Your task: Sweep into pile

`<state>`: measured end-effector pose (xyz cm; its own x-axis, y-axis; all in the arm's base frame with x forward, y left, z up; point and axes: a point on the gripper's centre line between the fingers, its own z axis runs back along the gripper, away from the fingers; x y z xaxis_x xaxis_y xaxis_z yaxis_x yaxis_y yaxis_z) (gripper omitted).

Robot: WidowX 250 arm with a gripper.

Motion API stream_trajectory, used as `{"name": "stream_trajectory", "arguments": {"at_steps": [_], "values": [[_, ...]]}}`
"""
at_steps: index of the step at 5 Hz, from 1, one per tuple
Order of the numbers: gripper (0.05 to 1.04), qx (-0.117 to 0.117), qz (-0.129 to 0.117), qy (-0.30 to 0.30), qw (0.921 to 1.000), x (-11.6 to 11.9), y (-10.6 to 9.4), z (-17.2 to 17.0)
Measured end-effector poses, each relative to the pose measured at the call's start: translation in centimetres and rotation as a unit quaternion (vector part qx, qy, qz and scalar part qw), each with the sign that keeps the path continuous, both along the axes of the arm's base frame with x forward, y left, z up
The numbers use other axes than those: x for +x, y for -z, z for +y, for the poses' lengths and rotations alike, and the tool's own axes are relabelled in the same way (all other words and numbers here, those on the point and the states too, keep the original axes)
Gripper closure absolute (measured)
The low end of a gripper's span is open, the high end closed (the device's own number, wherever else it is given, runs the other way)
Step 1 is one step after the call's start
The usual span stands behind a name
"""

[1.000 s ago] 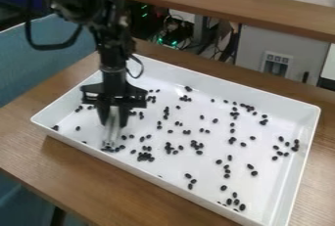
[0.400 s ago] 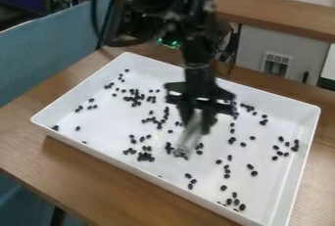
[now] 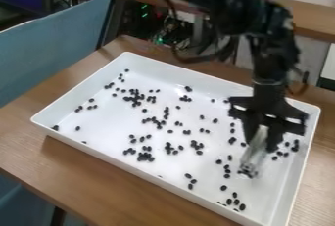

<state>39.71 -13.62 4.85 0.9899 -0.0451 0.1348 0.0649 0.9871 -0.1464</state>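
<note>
Beans (image 3: 145, 157) in the tray (image 3: 98, 132), tray on the table (image 3: 98, 181), sweeper (image 3: 253, 159) in the gripper (image 3: 262, 142) toward the tray's right

Tray (image 3: 98, 152): glossy smooth plastic; table (image 3: 72, 169): wood; beans (image 3: 145, 157): glossy

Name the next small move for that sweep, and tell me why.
Probably set the pale tool in the gripper against the tray floor and push the dark beans at its tip toward the loose group by the near wall. Those are close together, while the rest lie in scattered clusters, not one pile.
</note>
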Motion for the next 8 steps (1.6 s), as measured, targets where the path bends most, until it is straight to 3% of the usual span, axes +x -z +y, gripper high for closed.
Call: {"name": "stream_trajectory", "arguments": {"at_steps": [1,2,3,4,5,6,8], "values": [[0.703,0.022,0.017,0.004,0.9996,0.8,1.2,-1.4],[0.703,0.014,0.022,0.010,0.9996,1.1,1.6,-1.8],[0.703,-0.013,0.033,0.020,0.9992,2.2,2.2,-2.2],[0.703,0.009,0.042,0.022,0.9988,2.2,2.5,-1.2],[0.703,0.042,0.049,0.009,0.9979,1.7,3.0,1.5],[0.703,0.060,0.063,-0.042,0.9953,1.5,2.9,7.1],[0.703,0.102,0.060,-0.139,0.9832,0.7,3.1,16.5]]}}
